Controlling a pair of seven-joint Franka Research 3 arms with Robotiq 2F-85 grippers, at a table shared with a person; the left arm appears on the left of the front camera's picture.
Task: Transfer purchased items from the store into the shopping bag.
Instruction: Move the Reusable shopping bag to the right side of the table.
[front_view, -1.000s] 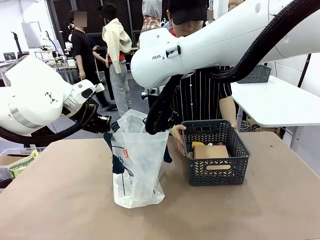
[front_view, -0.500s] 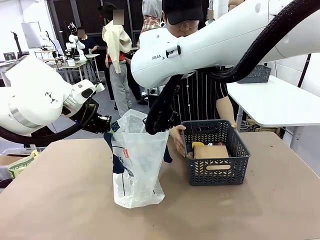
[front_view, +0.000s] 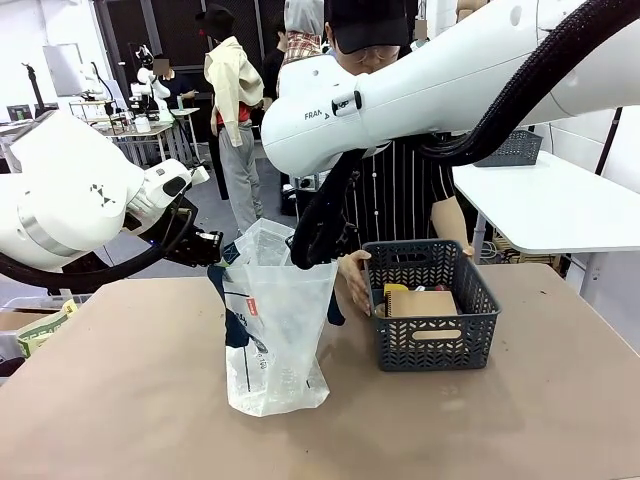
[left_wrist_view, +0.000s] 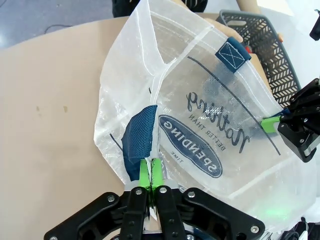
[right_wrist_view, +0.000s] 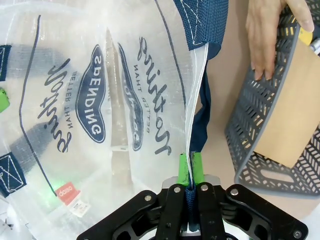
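The brown table (front_view: 110, 400) carried the translucent shopping bag (front_view: 275, 345), its bottom resting near the middle, and the dark grey basket (front_view: 435, 345) stood near it on the right, not touching it.

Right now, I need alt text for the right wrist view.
The right hand pinches the shopping bag rim at a navy strap. Beside it, a person's hand rests against the grey basket, which holds a brown flat item.
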